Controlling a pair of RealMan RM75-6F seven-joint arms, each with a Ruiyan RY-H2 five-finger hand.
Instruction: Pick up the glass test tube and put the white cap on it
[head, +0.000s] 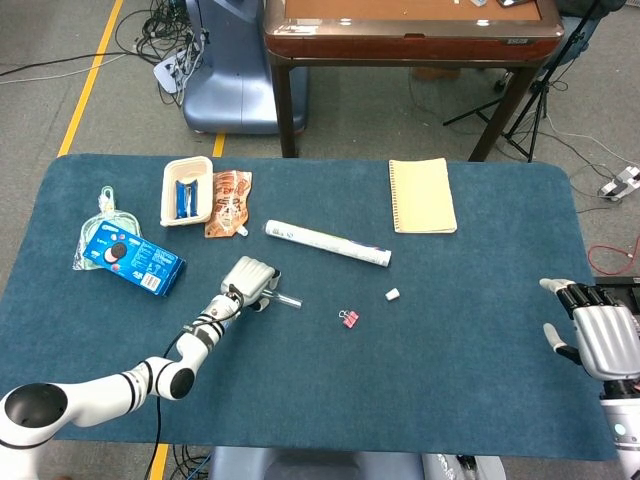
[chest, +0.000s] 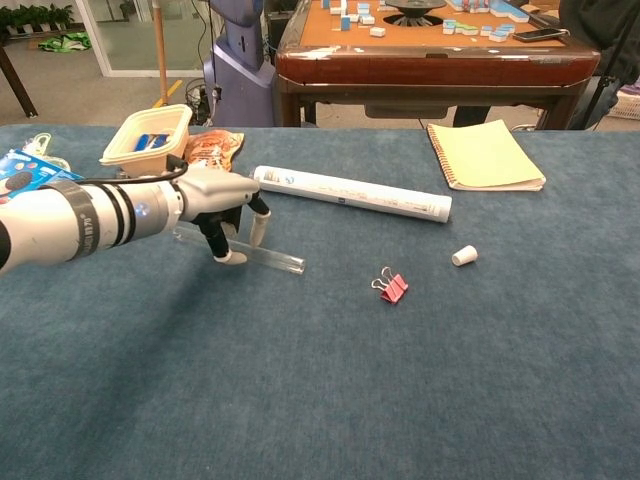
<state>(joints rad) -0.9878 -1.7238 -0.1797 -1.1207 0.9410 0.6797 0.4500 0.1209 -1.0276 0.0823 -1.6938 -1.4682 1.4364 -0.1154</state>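
Observation:
The glass test tube (chest: 270, 259) lies flat on the blue table, its right end showing in the head view (head: 288, 299). My left hand (chest: 222, 203) hangs over the tube's middle with fingers pointing down; the thumb tip (chest: 231, 257) touches the tube's near side and another fingertip (chest: 258, 230) stands just behind it. In the head view the left hand (head: 250, 281) covers most of the tube. The small white cap (chest: 463, 256) (head: 393, 294) lies alone to the right. My right hand (head: 603, 337) hovers open at the table's right edge, far from both.
A pink binder clip (chest: 392, 288) lies between tube and cap. A long white paper roll (chest: 350, 193) sits behind them, a yellow notebook (chest: 485, 155) at back right. A plastic box (head: 187, 190), snack packet (head: 228, 202) and blue cookie pack (head: 132, 258) fill the back left.

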